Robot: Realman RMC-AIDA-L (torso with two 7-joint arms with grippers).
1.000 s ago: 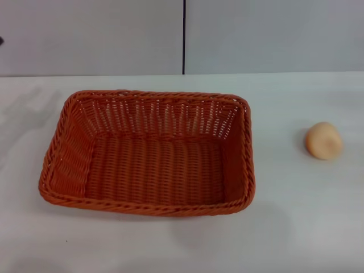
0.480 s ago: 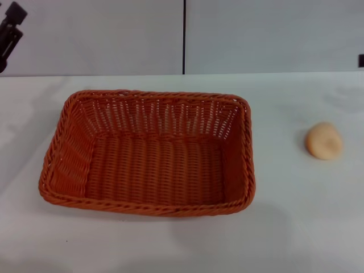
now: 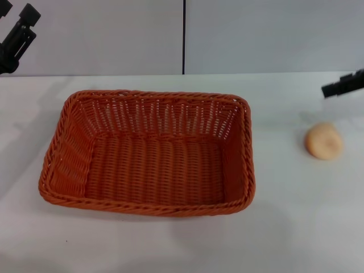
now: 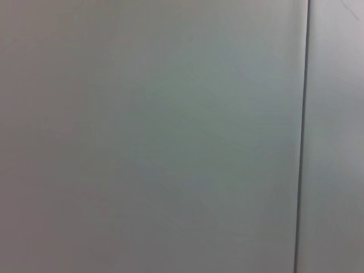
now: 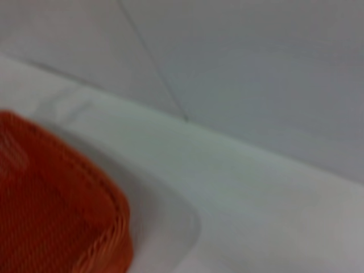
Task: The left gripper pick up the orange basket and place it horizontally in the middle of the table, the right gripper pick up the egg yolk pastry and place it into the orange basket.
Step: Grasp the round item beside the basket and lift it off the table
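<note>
The orange basket (image 3: 148,153) lies flat on the white table (image 3: 296,227), left of centre, long side across, with nothing inside. One of its corners (image 5: 51,199) shows in the right wrist view. The egg yolk pastry (image 3: 323,140) rests on the table to the basket's right, well apart from it. My left gripper (image 3: 16,11) hangs high at the far left, above and behind the basket, open and holding nothing. A black tip of my right gripper (image 3: 344,84) pokes in from the right edge, just behind and above the pastry, not touching it.
A grey wall with a dark vertical seam (image 3: 183,37) stands behind the table. The left wrist view holds only that wall and seam (image 4: 301,136). Bare tabletop (image 5: 256,187) lies between basket and pastry and along the front.
My left gripper has risen into view at the top left. My right gripper has come in from the right edge toward the pastry. Basket and pastry have not moved.
</note>
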